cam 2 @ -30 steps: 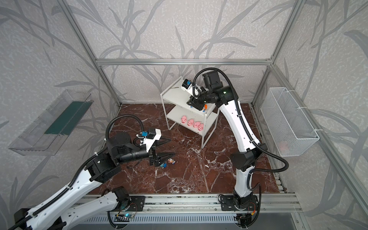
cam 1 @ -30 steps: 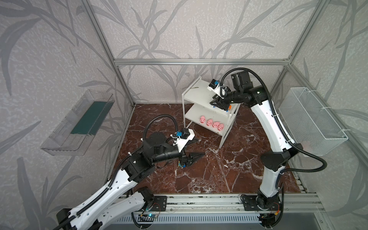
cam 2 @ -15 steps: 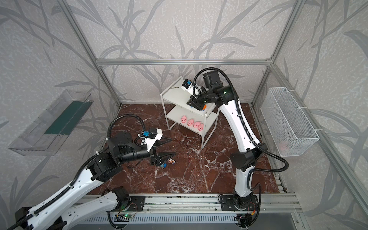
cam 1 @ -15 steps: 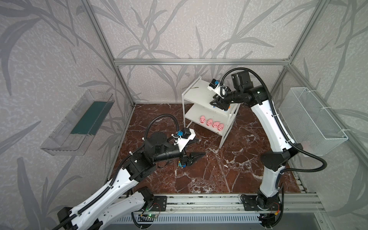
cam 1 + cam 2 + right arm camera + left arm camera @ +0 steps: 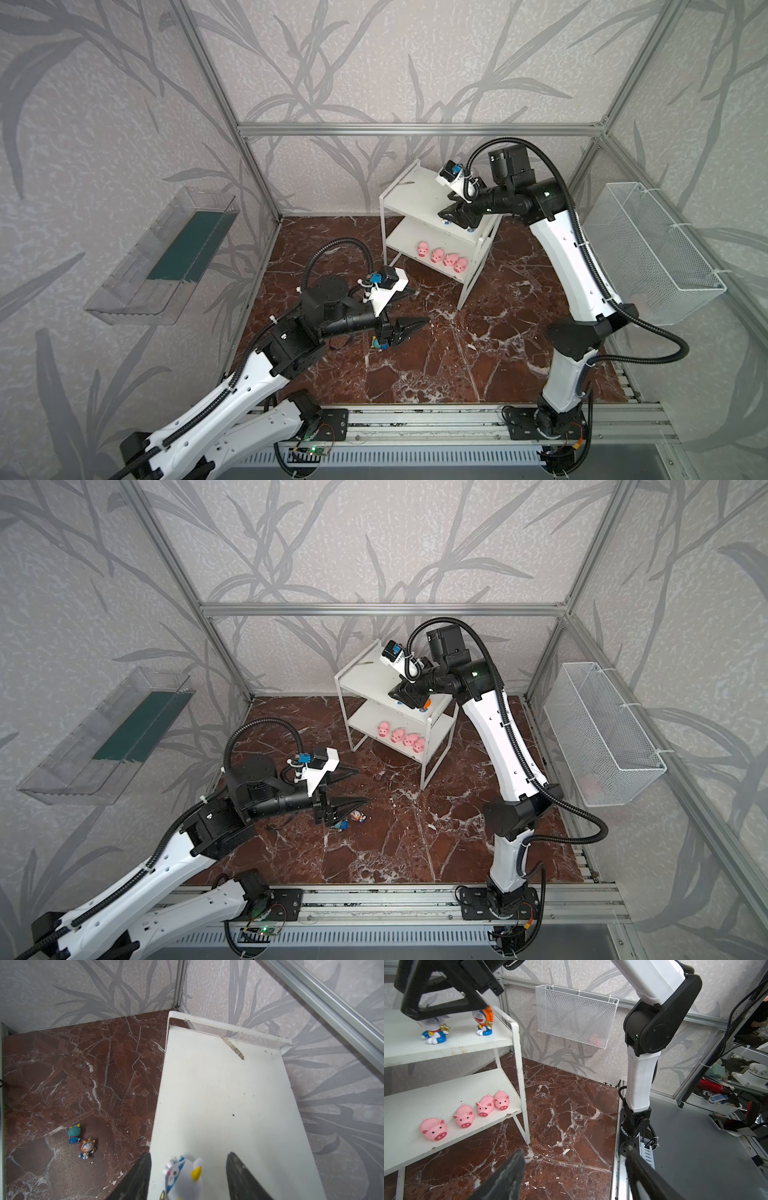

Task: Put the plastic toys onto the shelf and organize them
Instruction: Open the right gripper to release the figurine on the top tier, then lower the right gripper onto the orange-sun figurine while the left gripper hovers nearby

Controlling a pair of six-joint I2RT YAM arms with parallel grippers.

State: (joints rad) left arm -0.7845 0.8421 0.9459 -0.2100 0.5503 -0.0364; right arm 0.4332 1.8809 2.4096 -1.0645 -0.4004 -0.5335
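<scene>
Risk: the right pincer (image 5: 189,1153) has its jaws apart, clear on both sides of the white-gold figure (image 5: 182,1178) between them on the shelf (image 5: 228,1095) top board. A skewed retreat could clip it and topple it into the orange figure (image 5: 483,1020) beside. The left pincer (image 5: 574,1149) is wide and empty, with the teal figure (image 5: 73,1133) and blue-and-orange figure (image 5: 86,1149) on the surface (image 5: 83,1064) just beneath it; the figures look small, glossy and top-heavy.

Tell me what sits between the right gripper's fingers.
The white-gold figurine stands on the shelf, between the fingers of the open right gripper, apparently touching neither; the right wrist view shows it.
</scene>
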